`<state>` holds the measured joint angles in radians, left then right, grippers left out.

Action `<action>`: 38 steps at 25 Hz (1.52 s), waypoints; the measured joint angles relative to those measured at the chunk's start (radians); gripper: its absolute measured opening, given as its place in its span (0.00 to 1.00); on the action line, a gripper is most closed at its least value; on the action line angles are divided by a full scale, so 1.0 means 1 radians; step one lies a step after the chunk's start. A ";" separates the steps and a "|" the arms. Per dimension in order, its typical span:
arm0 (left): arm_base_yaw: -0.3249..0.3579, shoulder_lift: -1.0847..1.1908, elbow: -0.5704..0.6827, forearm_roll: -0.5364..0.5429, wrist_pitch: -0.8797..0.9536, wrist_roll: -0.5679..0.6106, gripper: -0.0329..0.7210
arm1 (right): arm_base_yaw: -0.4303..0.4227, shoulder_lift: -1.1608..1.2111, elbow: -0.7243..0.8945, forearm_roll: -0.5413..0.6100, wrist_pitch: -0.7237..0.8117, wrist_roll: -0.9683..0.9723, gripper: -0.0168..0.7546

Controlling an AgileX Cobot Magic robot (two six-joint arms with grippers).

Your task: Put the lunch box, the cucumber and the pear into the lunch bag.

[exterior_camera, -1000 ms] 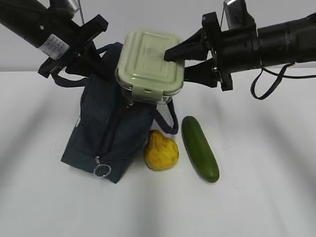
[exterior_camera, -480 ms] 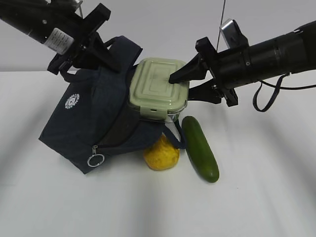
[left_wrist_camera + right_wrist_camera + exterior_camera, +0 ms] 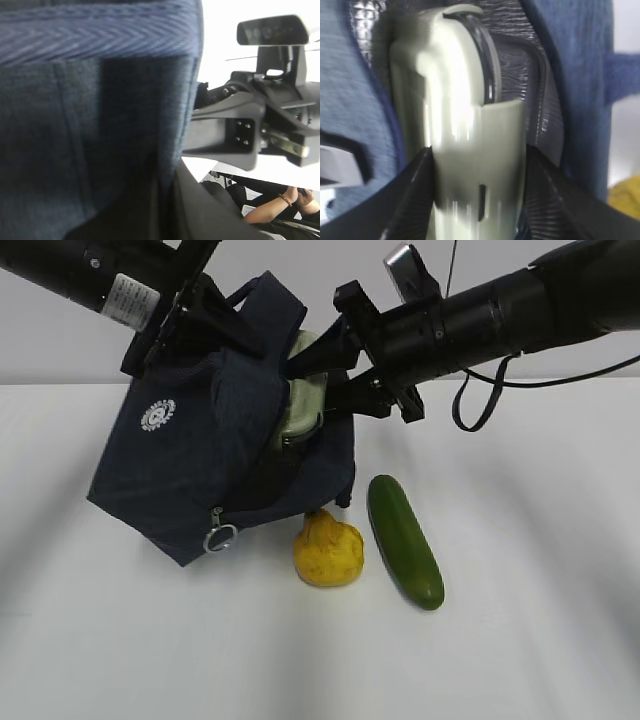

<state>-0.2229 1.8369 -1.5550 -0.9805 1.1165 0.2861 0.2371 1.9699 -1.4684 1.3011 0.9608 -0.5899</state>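
Note:
The navy lunch bag point(image 3: 190, 450) hangs tilted above the table, its mouth facing right. My left gripper point(image 3: 213, 318) is shut on its upper fabric. In the left wrist view the bag's cloth point(image 3: 75, 125) fills the frame beside one dark finger point(image 3: 210, 215). My right gripper point(image 3: 312, 368) is shut on the sage-lidded lunch box point(image 3: 300, 405), which sits mostly inside the bag's mouth. In the right wrist view the box point(image 3: 455, 100) stands on edge between both fingers against the silver lining point(image 3: 520, 75). The yellow pear point(image 3: 327, 550) and the dark green cucumber point(image 3: 404, 540) lie on the table below.
The white table point(image 3: 520, 640) stretches out round the fruit. The bag's zipper ring pull point(image 3: 219, 538) dangles at its lower edge, just left of the pear. The right arm's wrist body point(image 3: 240, 135) shows close beside the bag in the left wrist view.
The left gripper has lifted and tipped the bag so that its mouth faces right. The right gripper has moved left with the lunch box, which now sits mostly inside the bag.

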 joint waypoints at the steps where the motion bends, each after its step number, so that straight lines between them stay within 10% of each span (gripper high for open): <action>1: -0.005 0.000 0.000 -0.001 -0.001 0.002 0.04 | 0.010 0.007 -0.014 -0.002 0.000 0.005 0.52; 22: -0.038 0.000 -0.001 -0.001 0.015 0.023 0.04 | 0.059 0.084 -0.064 -0.036 0.054 0.033 0.52; 30: -0.024 -0.001 0.000 0.025 0.027 0.028 0.04 | 0.057 0.085 -0.065 -0.056 0.098 0.033 0.79; 38: 0.012 0.000 0.000 0.115 0.040 0.031 0.04 | 0.034 0.085 -0.159 -0.206 0.199 0.022 0.80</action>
<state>-0.2106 1.8369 -1.5550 -0.8658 1.1567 0.3167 0.2711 2.0549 -1.6277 1.0956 1.1603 -0.5679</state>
